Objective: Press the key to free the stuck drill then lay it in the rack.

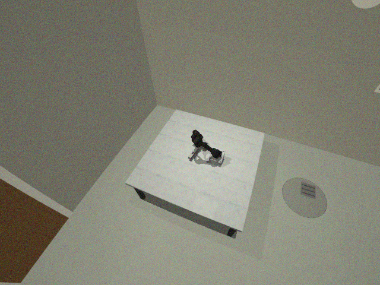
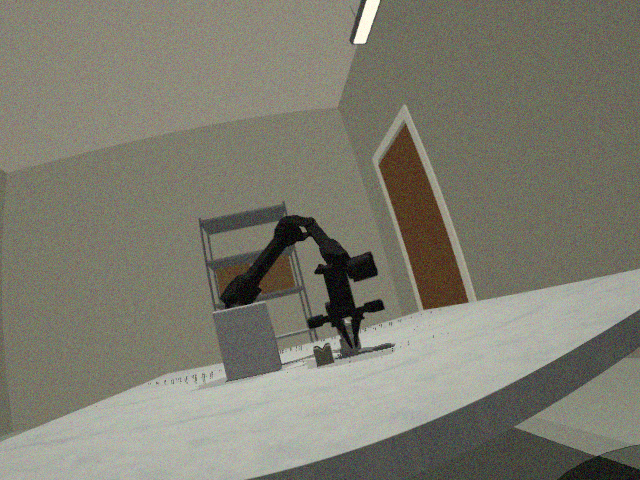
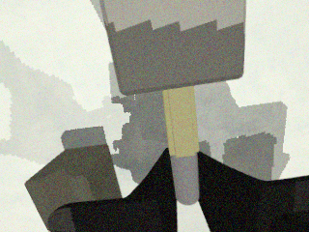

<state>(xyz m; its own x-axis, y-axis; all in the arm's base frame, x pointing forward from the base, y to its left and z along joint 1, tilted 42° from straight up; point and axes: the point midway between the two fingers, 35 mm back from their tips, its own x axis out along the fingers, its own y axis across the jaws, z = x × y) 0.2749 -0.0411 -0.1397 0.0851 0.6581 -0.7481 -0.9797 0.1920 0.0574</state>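
In the wrist view the drill (image 3: 181, 121) is a thin rod with a yellow middle and a grey end, and it sticks out of a grey block (image 3: 179, 48). My gripper (image 3: 177, 152) (image 2: 351, 342) (image 1: 193, 155) is shut on the drill's grey end, one black finger on each side. It points straight down at the table. A small dark rack (image 2: 323, 355) with a notched top stands just beside the gripper; in the wrist view it is the brown-grey block (image 3: 77, 181) at the lower left. I cannot make out the key.
The arm stands on a grey pedestal box (image 2: 247, 341) (image 1: 218, 160) on the white table (image 1: 184, 184) (image 2: 361, 403). A metal shelf (image 2: 242, 222) and a brown door (image 2: 418, 227) stand behind the table. The wall is close on the far side.
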